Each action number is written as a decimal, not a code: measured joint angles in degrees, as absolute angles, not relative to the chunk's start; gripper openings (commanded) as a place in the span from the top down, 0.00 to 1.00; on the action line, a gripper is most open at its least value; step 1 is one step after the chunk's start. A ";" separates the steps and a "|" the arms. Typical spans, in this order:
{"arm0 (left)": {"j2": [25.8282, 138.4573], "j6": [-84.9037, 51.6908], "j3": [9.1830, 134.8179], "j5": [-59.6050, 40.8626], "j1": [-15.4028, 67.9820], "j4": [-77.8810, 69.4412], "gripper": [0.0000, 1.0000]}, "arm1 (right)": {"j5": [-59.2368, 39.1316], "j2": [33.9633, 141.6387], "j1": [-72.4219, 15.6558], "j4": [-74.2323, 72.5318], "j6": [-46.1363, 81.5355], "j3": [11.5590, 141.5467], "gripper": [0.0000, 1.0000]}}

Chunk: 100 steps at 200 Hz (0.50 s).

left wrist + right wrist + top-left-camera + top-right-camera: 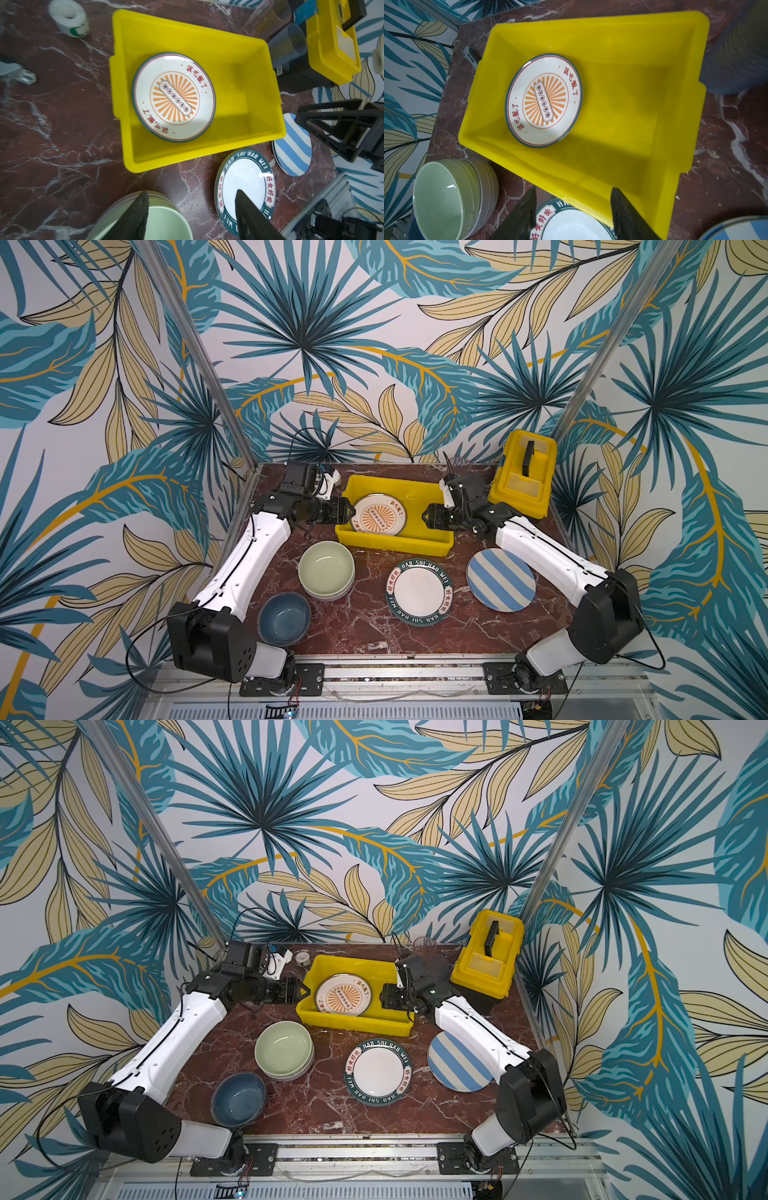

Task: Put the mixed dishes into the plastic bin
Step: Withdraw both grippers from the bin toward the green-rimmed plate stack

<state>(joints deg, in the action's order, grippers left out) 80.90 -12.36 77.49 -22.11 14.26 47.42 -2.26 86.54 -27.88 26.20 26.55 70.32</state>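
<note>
The yellow bin [395, 542] sits at 12 o'clock. One sunburst plate [379, 515] lies inside it, toward 9 o'clock. Both hands are empty, with fingers apart: the left gripper [352, 512] is at the bin's 9 o'clock wall and the right gripper [424, 516] is over its 3 o'clock end.

The other dishes (green bowls [326, 574], blue bowl [284, 618], green-rimmed plate [419, 592], striped plate [500, 580]) wait nearer 6 o'clock. The plates lie flat and thin, so fingers may slip and drop one. An arm could also bump the bin and push it.
</note>
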 measured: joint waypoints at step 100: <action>79.61 -22.02 65.45 -17.10 36.77 47.83 0.55 | -2.59 64.69 -31.27 23.86 28.38 45.60 0.44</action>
<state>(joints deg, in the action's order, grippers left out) 79.61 -22.02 65.45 -17.10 36.77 47.83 -2.59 64.69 -31.27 23.86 28.38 45.60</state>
